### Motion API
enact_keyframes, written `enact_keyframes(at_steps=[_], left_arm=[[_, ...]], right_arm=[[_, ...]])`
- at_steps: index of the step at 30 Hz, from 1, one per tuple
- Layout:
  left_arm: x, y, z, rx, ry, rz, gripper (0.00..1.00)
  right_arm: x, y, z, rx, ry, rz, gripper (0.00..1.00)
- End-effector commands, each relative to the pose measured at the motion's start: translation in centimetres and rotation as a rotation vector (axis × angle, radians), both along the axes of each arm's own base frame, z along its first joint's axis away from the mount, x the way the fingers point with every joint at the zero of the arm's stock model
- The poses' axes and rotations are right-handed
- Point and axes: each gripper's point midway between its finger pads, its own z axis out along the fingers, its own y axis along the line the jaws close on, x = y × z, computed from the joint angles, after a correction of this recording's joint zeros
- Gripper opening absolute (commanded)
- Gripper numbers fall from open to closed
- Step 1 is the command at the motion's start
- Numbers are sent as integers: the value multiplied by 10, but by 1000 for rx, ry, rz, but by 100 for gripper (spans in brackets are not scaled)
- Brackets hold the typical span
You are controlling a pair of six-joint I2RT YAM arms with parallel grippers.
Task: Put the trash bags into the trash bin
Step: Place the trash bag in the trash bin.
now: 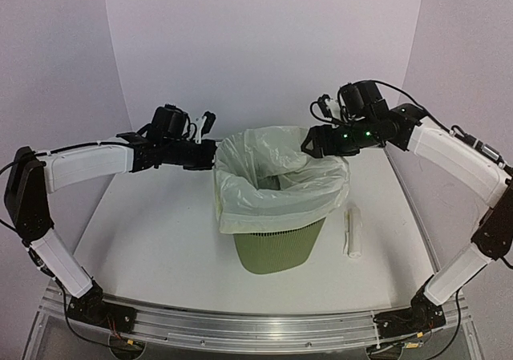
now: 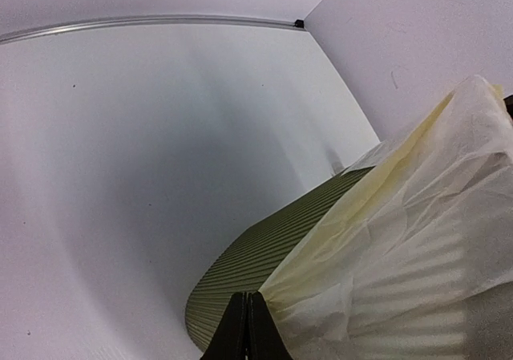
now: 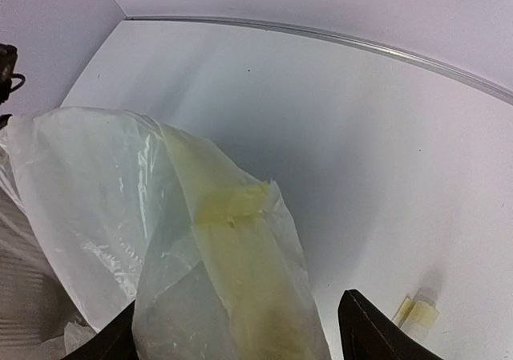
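We are pinching bag at 9 o'clock with left tool; right tool is gaping astride it at 3 o'clock; lopsided pulling could be tipping bin.

Left arm, right arm, white shells, blk joints, blk cables, green LEDs

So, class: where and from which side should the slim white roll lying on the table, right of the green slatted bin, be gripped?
Probably at its middle, from straight above. The slim white roll lies flat on the white table, long axis running near to far, so the grip should span its narrow width.
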Motion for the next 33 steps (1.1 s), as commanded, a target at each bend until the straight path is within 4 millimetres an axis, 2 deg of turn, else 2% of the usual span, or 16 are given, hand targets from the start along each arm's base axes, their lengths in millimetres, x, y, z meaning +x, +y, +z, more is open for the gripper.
enact_keyframes(at_steps=[1, 8, 10, 11, 12, 13, 15, 17, 19, 20, 22, 23, 25, 28, 30, 33], left_arm=[[-6, 4, -2, -23, -39, -16, 0], [-2, 8, -26, -1, -34, 16, 0], [1, 8, -22, 2, -46, 26, 5], [3, 10, -17, 5, -57, 40, 15], [7, 13, -12, 12, -73, 65, 35], [10, 16, -4, 16, -86, 87, 45], [18, 30, 14, 45, -128, 171, 56], [25, 48, 29, 82, -155, 267, 74], [29, 70, 47, 124, -188, 374, 87], [29, 82, 59, 136, -208, 426, 94], [23, 92, 92, 109, -257, 459, 99], [17, 91, 109, 85, -292, 429, 99], [-5, 73, 140, 18, -376, 277, 100], [-79, 22, 178, -79, -582, -175, 100], [-128, 3, 190, -86, -728, -419, 100], [-161, -11, 195, -97, -783, -620, 100]], right_arm=[[-8, -1, 20, 68, -37, 0, 75], [-9, 1, 26, 77, -57, 16, 75], [-10, 3, 33, 85, -71, 32, 75], [-10, 3, 36, 89, -78, 38, 75], [-10, 4, 41, 94, -88, 48, 76], [-11, 5, 46, 98, -98, 55, 76], [-11, 5, 57, 105, -125, 61, 76], [-11, 5, 70, 114, -155, 69, 77], [-13, 5, 81, 124, -178, 79, 78], [-13, 4, 86, 129, -190, 82, 79], [-15, 3, 95, 138, -211, 85, 80], [-16, 2, 100, 142, -220, 86, 81], [-18, 1, 107, 150, -234, 87, 82], [-29, 11, 112, 184, -221, 164, 83], [-38, 20, 113, 206, -199, 241, 83], [-44, 33, 113, 244, -155, 303, 82]])
